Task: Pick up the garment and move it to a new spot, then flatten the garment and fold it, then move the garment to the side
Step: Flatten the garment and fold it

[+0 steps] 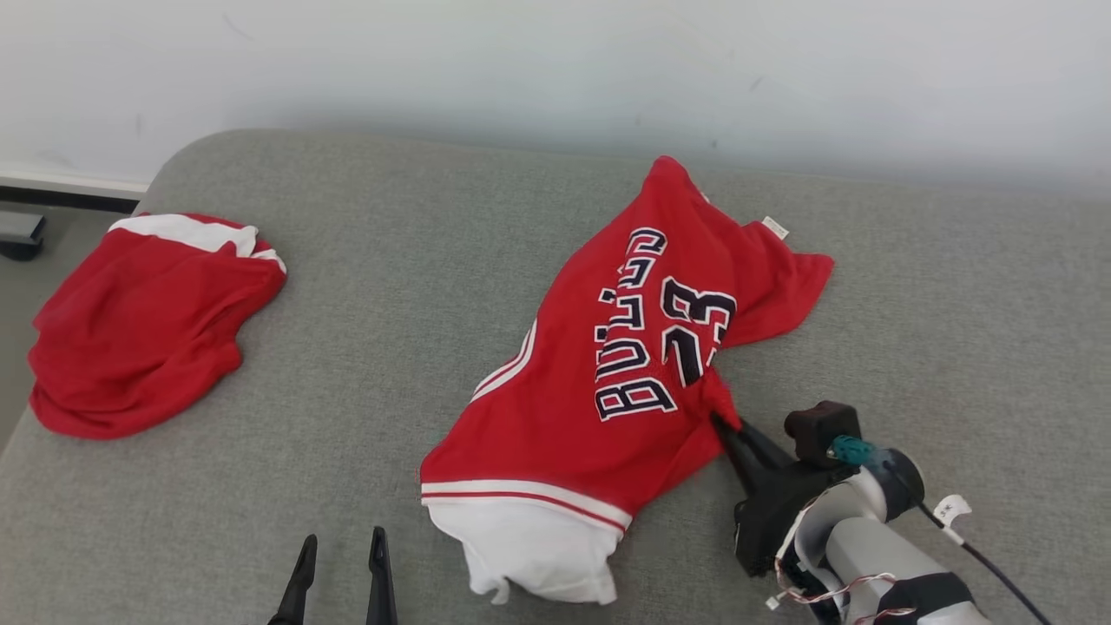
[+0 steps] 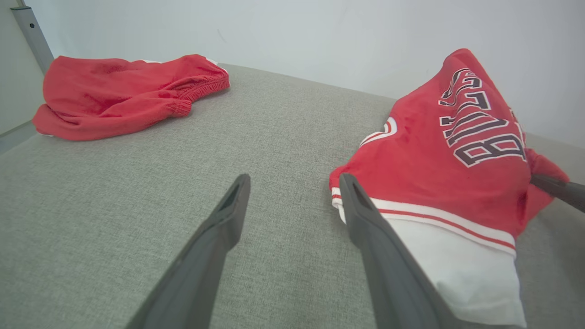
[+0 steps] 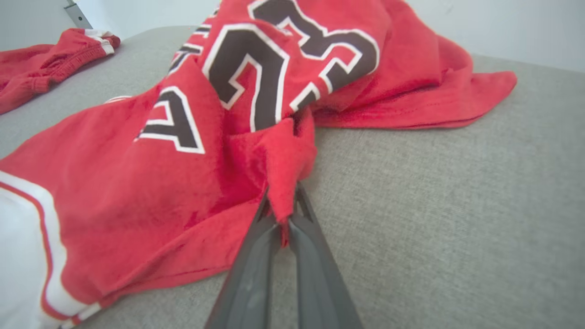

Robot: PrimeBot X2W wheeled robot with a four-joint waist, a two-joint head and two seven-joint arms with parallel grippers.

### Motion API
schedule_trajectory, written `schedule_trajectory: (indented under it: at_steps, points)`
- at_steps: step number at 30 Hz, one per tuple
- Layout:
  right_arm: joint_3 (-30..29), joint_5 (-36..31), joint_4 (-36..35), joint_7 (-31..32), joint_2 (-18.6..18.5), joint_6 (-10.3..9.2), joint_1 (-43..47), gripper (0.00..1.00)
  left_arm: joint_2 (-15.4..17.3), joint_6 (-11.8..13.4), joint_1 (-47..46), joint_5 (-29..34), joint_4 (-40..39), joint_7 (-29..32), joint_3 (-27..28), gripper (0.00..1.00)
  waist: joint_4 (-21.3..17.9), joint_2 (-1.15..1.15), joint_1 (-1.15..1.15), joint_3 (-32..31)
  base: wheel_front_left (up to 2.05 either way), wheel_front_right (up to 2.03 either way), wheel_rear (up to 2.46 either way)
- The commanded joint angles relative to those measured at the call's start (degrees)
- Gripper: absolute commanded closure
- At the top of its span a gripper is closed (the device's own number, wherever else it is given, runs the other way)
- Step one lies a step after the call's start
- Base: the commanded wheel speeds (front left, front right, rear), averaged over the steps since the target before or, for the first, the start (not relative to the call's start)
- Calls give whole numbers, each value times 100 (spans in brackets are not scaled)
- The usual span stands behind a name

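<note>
Right claw (image 3: 282,204) is clamping shut on just a small fold at the jersey's (image 1: 608,373) right edge, mid-surface (image 1: 391,260). Left claw (image 1: 343,538) is hanging wide open, empty, near-left. Thin bite, so the fabric risks slipping free on the lift.

The left tool (image 1: 343,536) and right tool (image 1: 717,422) have long dark tapered fingers (image 1: 297,580); behind the right: pale forearm (image 1: 868,555), teal connector (image 1: 851,449), black cable (image 1: 998,575).

Head view overhead, wrist views low (jersey (image 1: 564,417) shared)
</note>
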Motion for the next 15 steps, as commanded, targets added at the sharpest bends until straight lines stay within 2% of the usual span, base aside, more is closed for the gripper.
schedule_trajectory:
  at_steps: [1, 4, 8, 15]
  points:
    - [-26, -46, -66, -55, -58, -13, -18, 100, -2, 10, 58, 13, -13, -18, 5, 0, -73, 0, 0, -48, 0, 0, 0]
    - [-256, -277, -370, -138, -220, -13, 200, 100, -2, 41, 96, 3, -36, -17, 6, 0, -180, 0, 0, -96, 0, 0, 0]
    - [-839, -661, -977, -156, -311, -13, 770, 100, -2, 42, 172, -30, -40, -18, 26, 0, -342, 0, 0, -131, 0, 0, 0]
    - [-1650, -1154, -2567, 56, 137, -13, 2292, 100, -3, 39, 87, -62, -17, -17, -20, 0, -512, 0, 0, -83, 0, 0, 0]
